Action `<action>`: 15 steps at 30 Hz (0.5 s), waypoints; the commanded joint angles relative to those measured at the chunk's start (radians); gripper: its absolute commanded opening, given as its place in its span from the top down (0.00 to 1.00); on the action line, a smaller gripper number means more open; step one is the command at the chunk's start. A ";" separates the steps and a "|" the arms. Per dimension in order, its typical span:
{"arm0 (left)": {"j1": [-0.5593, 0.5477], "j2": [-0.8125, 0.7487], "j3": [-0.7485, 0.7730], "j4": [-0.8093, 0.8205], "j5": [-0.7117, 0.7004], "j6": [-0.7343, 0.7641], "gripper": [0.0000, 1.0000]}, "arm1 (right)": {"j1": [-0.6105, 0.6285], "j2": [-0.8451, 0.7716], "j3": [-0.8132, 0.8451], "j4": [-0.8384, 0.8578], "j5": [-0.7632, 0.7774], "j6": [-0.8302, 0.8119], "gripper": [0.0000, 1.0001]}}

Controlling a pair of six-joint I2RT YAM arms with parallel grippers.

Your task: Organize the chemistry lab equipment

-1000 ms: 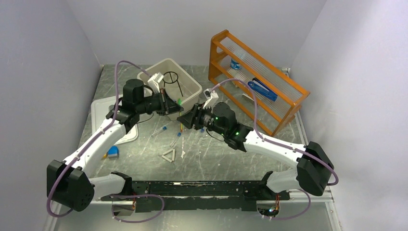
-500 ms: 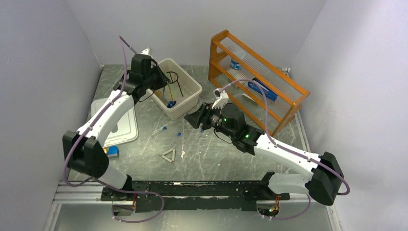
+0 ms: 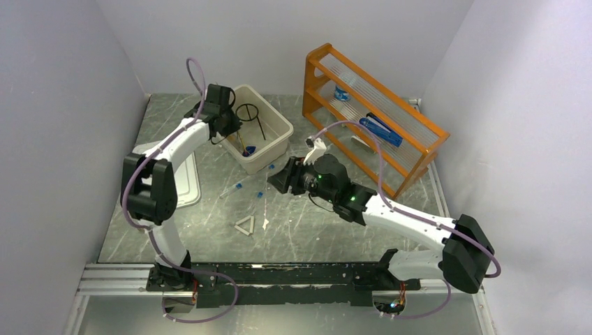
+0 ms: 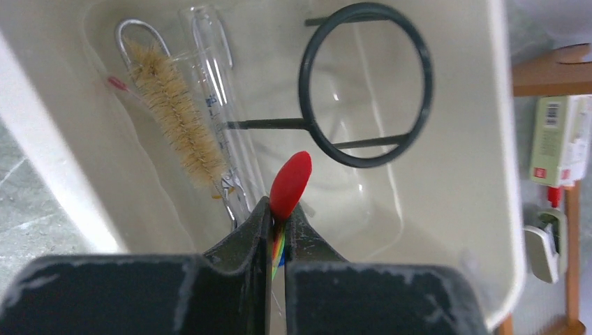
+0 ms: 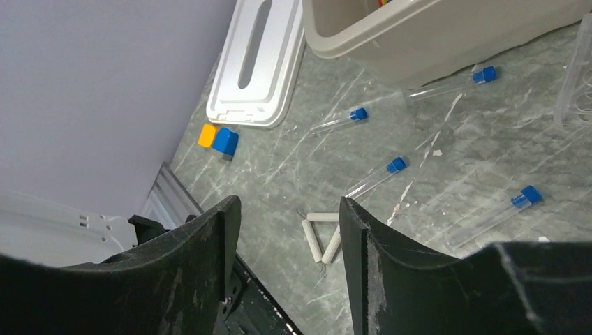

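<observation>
My left gripper (image 4: 278, 206) hangs over the beige bin (image 4: 504, 181) and is shut on a thin tool with a red oval tip (image 4: 290, 183) and a rainbow-striped shaft. In the bin lie a bristle brush (image 4: 178, 118), a clear glass tube (image 4: 218, 112) and the black wire ring stand (image 4: 363, 84). My right gripper (image 5: 287, 230) is open and empty above the table. Below it lie several blue-capped test tubes (image 5: 377, 178) and a small white triangle (image 5: 322, 234). From above, the left gripper (image 3: 234, 131) is at the bin (image 3: 279, 125) and the right gripper (image 3: 276, 183) is near the loose tubes (image 3: 234, 188).
The orange wooden shelf rack (image 3: 419, 132) stands at the back right. A white lid (image 5: 258, 63) lies left of the bin, with orange and blue blocks (image 5: 218, 138) by it. A clear rack edge (image 5: 576, 77) shows at the far right of the right wrist view.
My left arm has swung from the table's middle back and left to over the bin, still shut on its tool. My right gripper has shifted slightly toward the loose tubes.
</observation>
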 commanded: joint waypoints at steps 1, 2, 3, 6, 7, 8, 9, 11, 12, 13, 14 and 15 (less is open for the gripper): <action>0.006 0.052 0.056 -0.022 -0.043 -0.048 0.92 | -0.006 0.019 0.001 0.007 -0.036 -0.010 0.42; 0.006 0.067 0.066 -0.046 -0.052 -0.054 0.91 | -0.006 0.022 0.008 -0.003 -0.035 -0.018 0.43; 0.006 0.077 0.073 -0.066 -0.063 -0.060 0.89 | -0.006 0.026 0.016 -0.015 -0.032 -0.026 0.42; 0.007 0.069 0.054 -0.052 -0.097 -0.064 0.86 | -0.006 0.032 0.033 -0.050 -0.012 -0.039 0.42; 0.007 0.070 0.054 -0.057 -0.108 -0.067 0.85 | -0.006 0.034 0.031 -0.047 -0.010 -0.034 0.42; 0.007 0.072 0.059 -0.065 -0.118 -0.066 0.84 | -0.006 0.036 0.027 -0.039 -0.011 -0.032 0.42; 0.007 0.075 0.067 -0.078 -0.130 -0.065 0.83 | -0.006 0.040 0.025 -0.033 -0.010 -0.029 0.42; 0.006 0.072 0.082 -0.101 -0.149 -0.061 0.80 | -0.006 0.050 0.028 -0.032 -0.015 -0.028 0.42; 0.006 0.066 0.083 -0.100 -0.156 -0.051 0.79 | -0.007 0.057 0.031 -0.034 -0.019 -0.029 0.42; 0.007 0.055 0.082 -0.095 -0.156 -0.041 0.78 | -0.006 0.063 0.035 -0.037 -0.020 -0.028 0.42; 0.007 0.044 0.082 -0.091 -0.157 -0.032 0.76 | -0.006 0.068 0.038 -0.041 -0.017 -0.028 0.42; 0.006 0.034 0.086 -0.093 -0.161 -0.023 0.73 | -0.006 0.072 0.042 -0.044 -0.014 -0.029 0.42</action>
